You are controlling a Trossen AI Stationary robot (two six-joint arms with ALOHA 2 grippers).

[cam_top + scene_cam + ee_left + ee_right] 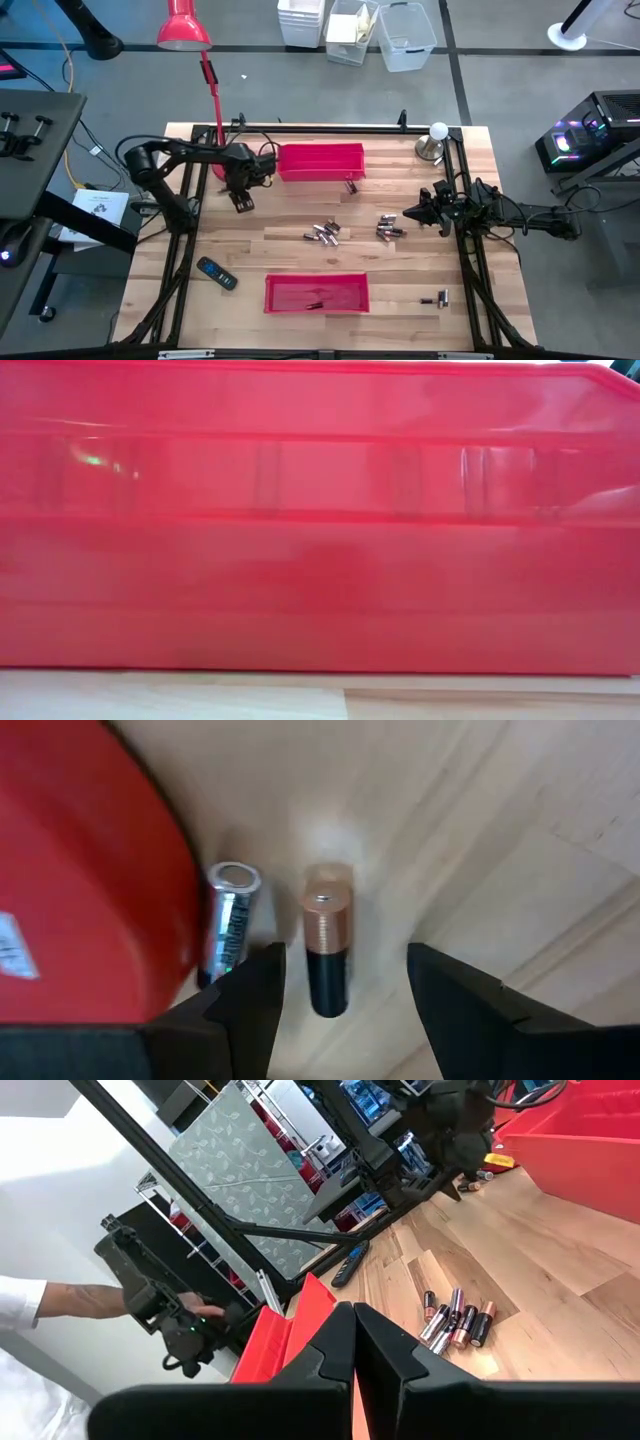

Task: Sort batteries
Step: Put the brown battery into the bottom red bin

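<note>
The left gripper (345,985) hangs over the tabletop (250,250) beside the red lamp base (80,870), jaws wide around a copper-topped battery (327,950); a silver battery (230,920) lies just beside it, partly hidden. More batteries (322,234) lie scattered mid-table between the far red tray (320,160) and near red tray (316,292), which fills the low view. The right gripper (353,1342) sits at the right edge, jaws closed, empty.

Two black jointed arms with rounded housings and loose black cables along the links. Left gripper (345,1005): dark, flat, blunt-edged fingers (455,1010). Right gripper (352,1342): matte black angular fingers with bevelled tips. Person at far left: white sleeve (20,1302).
</note>
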